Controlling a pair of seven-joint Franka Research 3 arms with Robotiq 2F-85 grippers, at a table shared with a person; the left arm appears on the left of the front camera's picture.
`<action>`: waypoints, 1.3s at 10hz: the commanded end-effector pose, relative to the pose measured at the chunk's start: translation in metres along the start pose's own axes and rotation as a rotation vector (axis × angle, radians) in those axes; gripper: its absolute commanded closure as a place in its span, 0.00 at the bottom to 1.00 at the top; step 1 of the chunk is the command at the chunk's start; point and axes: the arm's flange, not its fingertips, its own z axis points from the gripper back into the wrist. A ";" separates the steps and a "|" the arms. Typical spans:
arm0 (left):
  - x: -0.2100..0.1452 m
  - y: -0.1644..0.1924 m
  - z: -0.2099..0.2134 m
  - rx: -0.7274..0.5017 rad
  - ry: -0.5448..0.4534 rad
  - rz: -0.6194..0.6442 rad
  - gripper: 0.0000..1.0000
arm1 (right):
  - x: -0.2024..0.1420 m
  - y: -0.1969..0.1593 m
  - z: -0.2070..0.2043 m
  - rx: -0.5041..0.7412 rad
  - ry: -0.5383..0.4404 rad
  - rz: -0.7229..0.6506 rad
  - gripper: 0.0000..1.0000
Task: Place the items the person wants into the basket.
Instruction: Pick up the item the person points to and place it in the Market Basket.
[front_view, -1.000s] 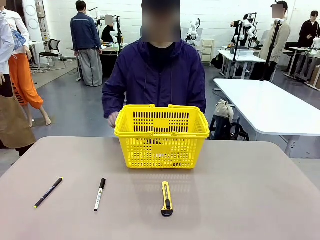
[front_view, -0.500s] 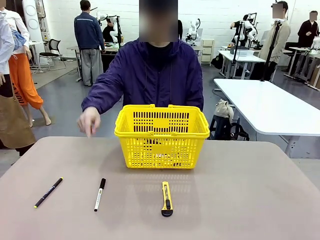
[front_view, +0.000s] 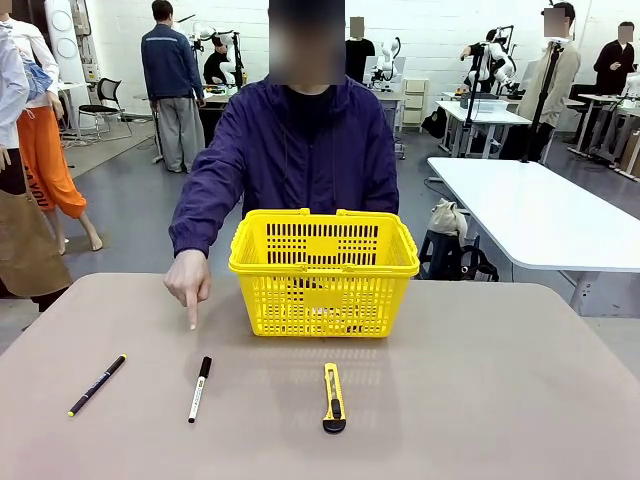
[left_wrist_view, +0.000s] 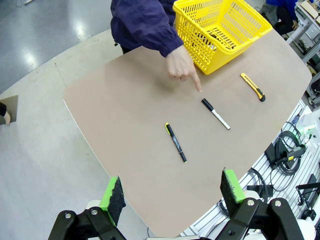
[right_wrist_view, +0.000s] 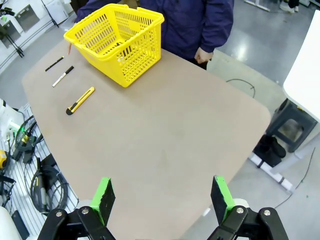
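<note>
1. Person's hand: index finger out, other fingers curled, holding nothing, tip pointing down just above table.
2. Marker lies on table just robot-side of fingertip, not touching. Basket just beside hand.
3. Vs 0.5 s ago: hand dropped lower, closer to marker; marker unmoved.
4. L gripper & R gripper: jaws wide, empty, well apart from hand.
</note>
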 end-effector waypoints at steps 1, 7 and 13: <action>-0.001 0.000 0.000 -0.016 -0.013 -0.009 0.00 | -0.001 -0.001 -0.001 0.011 -0.025 0.013 0.00; 0.025 -0.091 -0.072 -0.055 0.354 -0.103 0.00 | -0.001 -0.001 -0.001 0.011 -0.025 0.013 0.00; 0.003 -0.163 -0.188 0.316 0.270 0.049 0.00 | -0.001 -0.001 -0.001 0.011 -0.025 0.013 0.00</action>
